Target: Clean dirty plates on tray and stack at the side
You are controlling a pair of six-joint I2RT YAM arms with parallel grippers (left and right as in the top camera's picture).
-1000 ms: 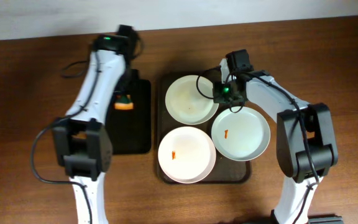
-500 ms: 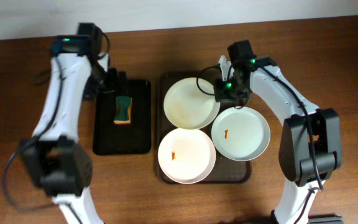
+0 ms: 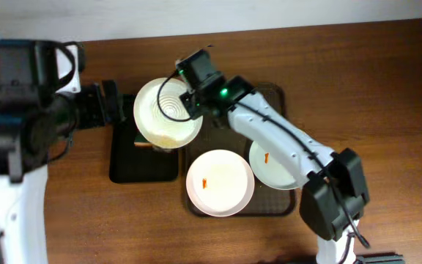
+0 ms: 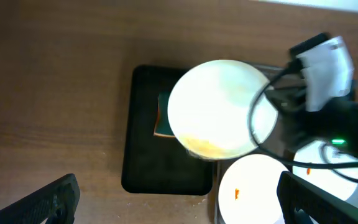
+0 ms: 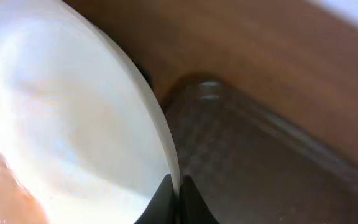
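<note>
My right gripper is shut on the rim of one white plate and holds it lifted and tilted above the black tray. In the right wrist view the plate fills the left side, its edge pinched between my fingertips. Two more plates, one in front and one at the right, lie on the dark brown tray, each with an orange smear. My left gripper hangs open and empty, high at the left. Its wide-apart fingers frame the scene below.
The black tray lies left of the brown tray. A sponge on it is mostly hidden under the lifted plate. Crumbs dot the wooden table in front of the black tray. My right arm crosses above the brown tray.
My left gripper opened, left the sponge on the black tray and rose away to the left. My right gripper lifted the back plate off the brown tray and carried it left.
</note>
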